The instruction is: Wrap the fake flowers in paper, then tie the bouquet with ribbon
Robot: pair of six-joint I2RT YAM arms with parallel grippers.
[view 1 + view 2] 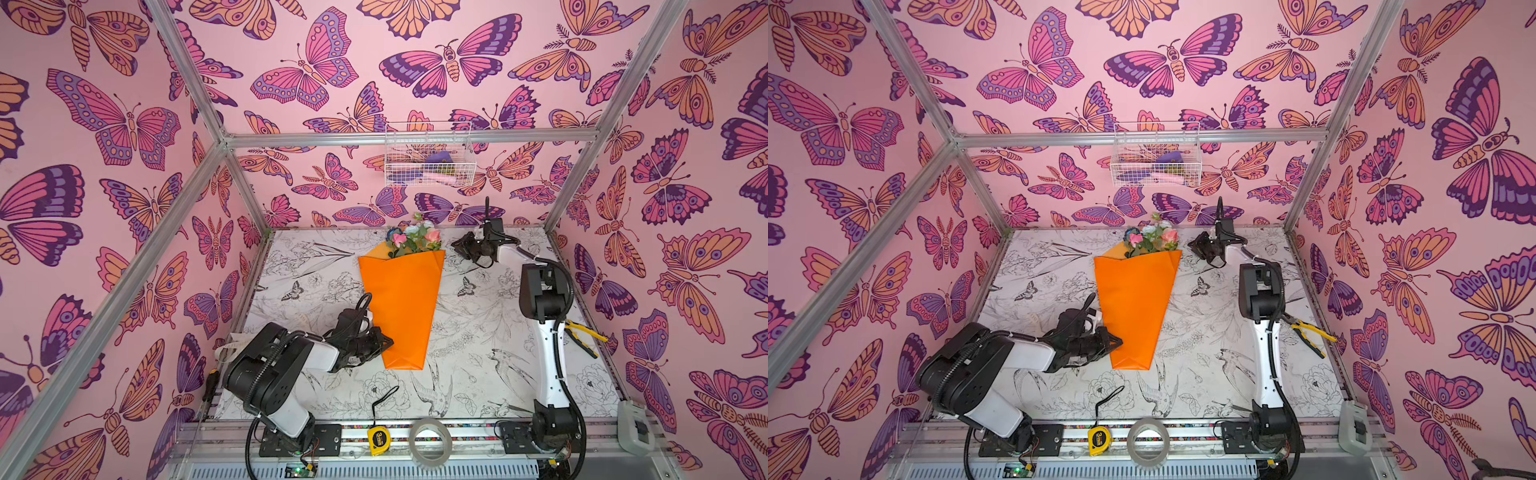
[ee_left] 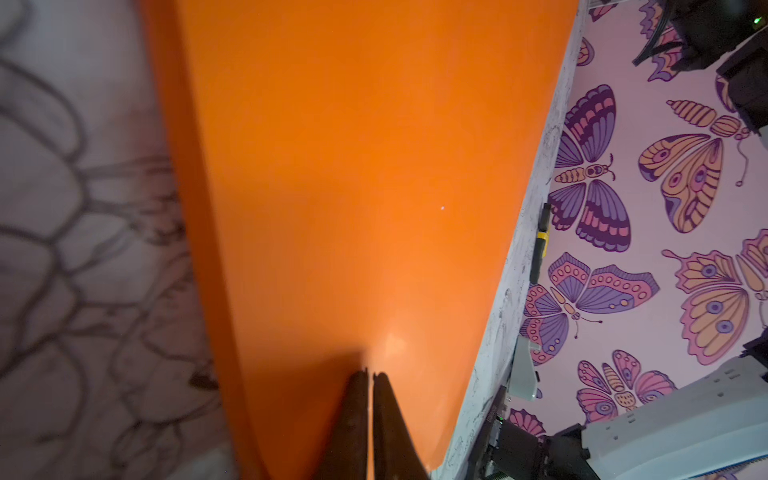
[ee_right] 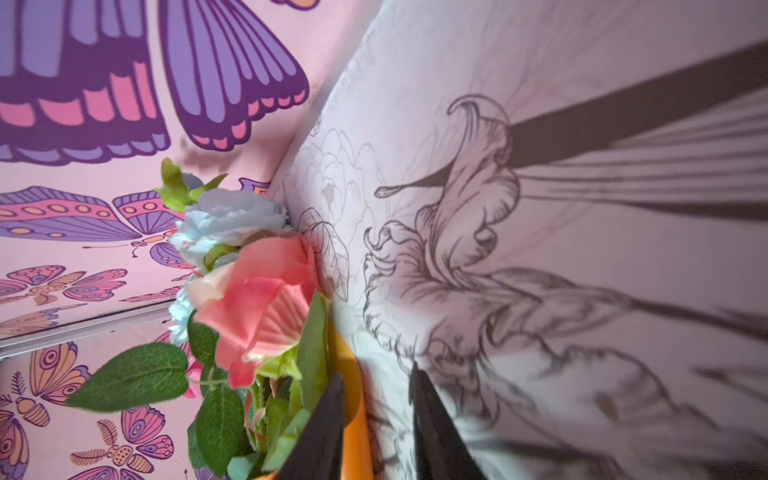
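Note:
The bouquet of fake flowers (image 1: 401,299) (image 1: 1136,303) lies flat mid-table in both top views, a glossy orange paper cone. Pink, white and blue blooms (image 1: 413,239) point toward the back wall. My left gripper (image 1: 388,343) (image 1: 1119,341) is at the cone's narrow end, against its left edge. In the left wrist view its fingers (image 2: 370,374) stand a hair apart over the orange paper (image 2: 353,187). My right gripper (image 1: 455,245) (image 1: 1191,245) sits right of the blooms. It is open (image 3: 376,374) beside a pink rose (image 3: 257,307), with the paper's edge (image 3: 353,436) between its fingers.
On the front rail lie a yellow tape measure (image 1: 378,439) and a tape roll (image 1: 430,444). Yellow-handled pliers (image 1: 584,334) rest by the right wall and a screwdriver (image 1: 210,384) lies at the left edge. A wire basket (image 1: 428,156) hangs on the back wall.

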